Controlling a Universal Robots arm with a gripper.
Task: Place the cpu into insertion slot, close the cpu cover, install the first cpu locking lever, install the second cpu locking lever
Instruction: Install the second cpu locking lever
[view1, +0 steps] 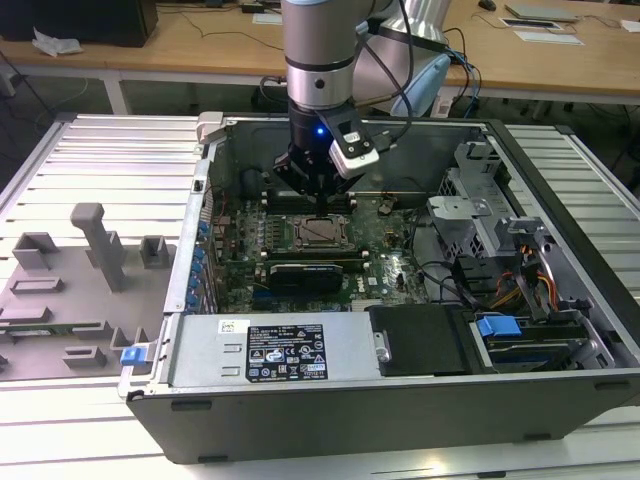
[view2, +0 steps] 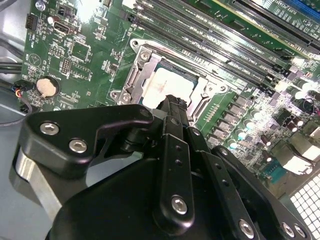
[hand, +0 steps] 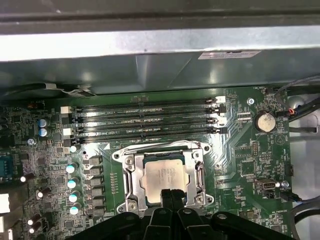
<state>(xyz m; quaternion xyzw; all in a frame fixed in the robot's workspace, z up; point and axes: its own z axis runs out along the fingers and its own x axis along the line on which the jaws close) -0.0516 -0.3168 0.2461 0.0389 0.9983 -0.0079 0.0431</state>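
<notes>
Tool (hand: 171, 196) pressed together, empty, poised directly above near edge of cpu (hand: 165, 176) seated under cpu cover (hand: 130, 176).

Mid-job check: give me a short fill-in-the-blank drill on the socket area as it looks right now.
1. The cpu lies inside the insertion ____.
2. The cpu cover is ____ over the chip.
3. The gripper has its fingertips pressed ____ at the chip's edge.
4. Beside the socket run four long black ____ slots.

Missing words: slot; closed; together; memory
</notes>
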